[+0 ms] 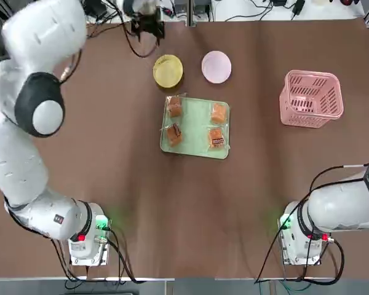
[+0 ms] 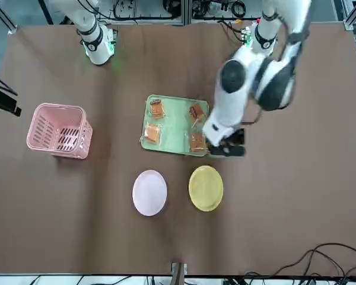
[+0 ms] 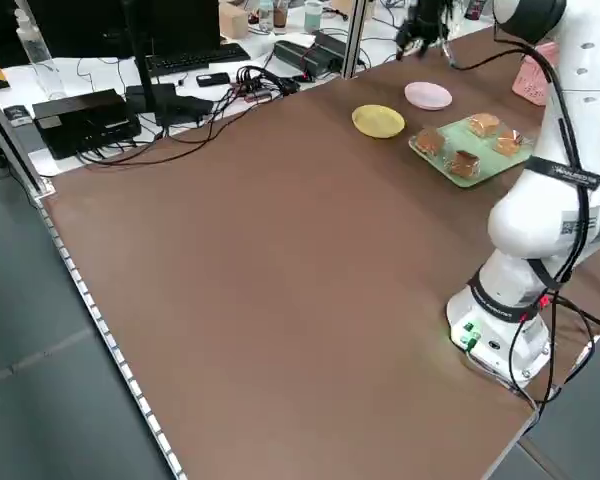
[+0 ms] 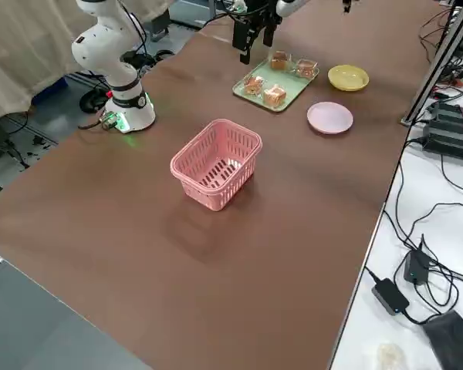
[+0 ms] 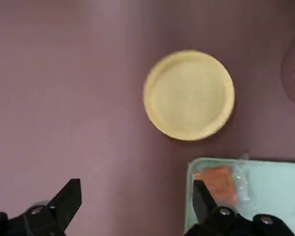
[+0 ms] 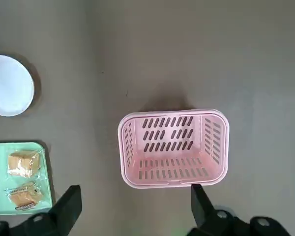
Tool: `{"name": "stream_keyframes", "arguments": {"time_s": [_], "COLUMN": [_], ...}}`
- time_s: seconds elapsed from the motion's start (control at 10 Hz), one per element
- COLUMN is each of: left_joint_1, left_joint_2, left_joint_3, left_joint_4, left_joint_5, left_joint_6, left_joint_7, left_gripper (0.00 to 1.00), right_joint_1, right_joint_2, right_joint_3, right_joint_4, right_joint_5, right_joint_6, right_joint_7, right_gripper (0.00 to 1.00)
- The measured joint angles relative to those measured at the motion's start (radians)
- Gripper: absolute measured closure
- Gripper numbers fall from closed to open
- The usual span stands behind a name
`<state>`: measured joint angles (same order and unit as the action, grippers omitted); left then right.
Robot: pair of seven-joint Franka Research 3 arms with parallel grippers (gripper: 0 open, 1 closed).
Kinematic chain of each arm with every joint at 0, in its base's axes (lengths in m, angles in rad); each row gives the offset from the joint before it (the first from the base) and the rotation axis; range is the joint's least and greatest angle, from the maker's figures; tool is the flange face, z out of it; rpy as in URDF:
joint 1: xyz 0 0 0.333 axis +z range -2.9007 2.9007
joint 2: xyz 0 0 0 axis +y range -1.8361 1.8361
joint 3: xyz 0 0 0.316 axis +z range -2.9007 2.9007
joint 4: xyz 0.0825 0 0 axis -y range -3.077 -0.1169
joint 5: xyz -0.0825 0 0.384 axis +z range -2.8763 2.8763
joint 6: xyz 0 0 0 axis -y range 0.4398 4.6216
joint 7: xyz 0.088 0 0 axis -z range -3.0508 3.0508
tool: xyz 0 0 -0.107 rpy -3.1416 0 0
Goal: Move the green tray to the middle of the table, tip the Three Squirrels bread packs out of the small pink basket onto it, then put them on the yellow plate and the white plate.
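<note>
Brown and matte, the table [image 1: 184,209] carries the robot's two bases at its near edge. The right gripper [image 6: 132,216] hangs high over the right side of the table with its fingers spread wide and nothing between them; below it the pink basket [image 1: 312,98] stands upright near the right edge, no packs showing inside it. In the middle of the table lies the green tray [image 1: 195,127], with four bread packs [image 1: 174,107] on it, two along its left side and two along its right. Just past the tray's far edge sit the yellow plate [image 1: 168,70] and, beside it to the right, the white plate [image 1: 216,66], both bare. The left gripper [image 5: 137,204] hovers above the table just left of the yellow plate, near the tray's far-left corner, fingers spread and holding nothing.
</note>
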<state>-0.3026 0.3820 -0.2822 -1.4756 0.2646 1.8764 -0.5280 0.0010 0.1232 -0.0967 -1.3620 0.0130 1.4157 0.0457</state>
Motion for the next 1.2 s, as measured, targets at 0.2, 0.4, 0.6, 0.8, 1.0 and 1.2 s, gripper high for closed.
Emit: {"name": "stream_keyframes", "arguments": {"time_s": [0.2,0.4,0.6,0.8,1.0,1.2], "left_joint_1": [0.096,0.180,0.264,0.298,0.272,0.219], "left_joint_2": [-0.062,-0.122,-0.161,-0.163,-0.162,-0.178], "left_joint_3": [-0.003,-0.004,-0.003,-0.001,-0.004,-0.007], "left_joint_4": [0.002,0.002,-0.003,-0.049,-0.135,-0.257], "left_joint_5": [-0.039,-0.106,-0.183,-0.251,-0.260,-0.260], "left_joint_6": [-0.033,-0.079,-0.125,-0.104,0.005,0.162], "left_joint_7": [0.136,0.257,0.346,0.369,0.357,0.298], "left_gripper": [0.00,0.00,0.00,0.00,0.00,0.00], "right_joint_1": [0.000,0.000,0.004,0.059,0.148,0.220], "right_joint_2": [0.000,0.000,0.000,0.001,0.003,0.008], "right_joint_3": [0.000,0.000,0.001,0.005,0.009,0.011], "right_joint_4": [-0.001,-0.014,-0.041,-0.095,-0.196,-0.318], "right_joint_5": [0.000,0.000,0.000,0.001,0.001,0.002], "right_joint_6": [0.000,0.004,0.025,0.074,0.199,0.336], "right_joint_7": [0.000,0.000,0.000,0.014,0.084,0.162], "right_gripper": [0.02,0.02,0.02,0.03,0.03,0.03]}}
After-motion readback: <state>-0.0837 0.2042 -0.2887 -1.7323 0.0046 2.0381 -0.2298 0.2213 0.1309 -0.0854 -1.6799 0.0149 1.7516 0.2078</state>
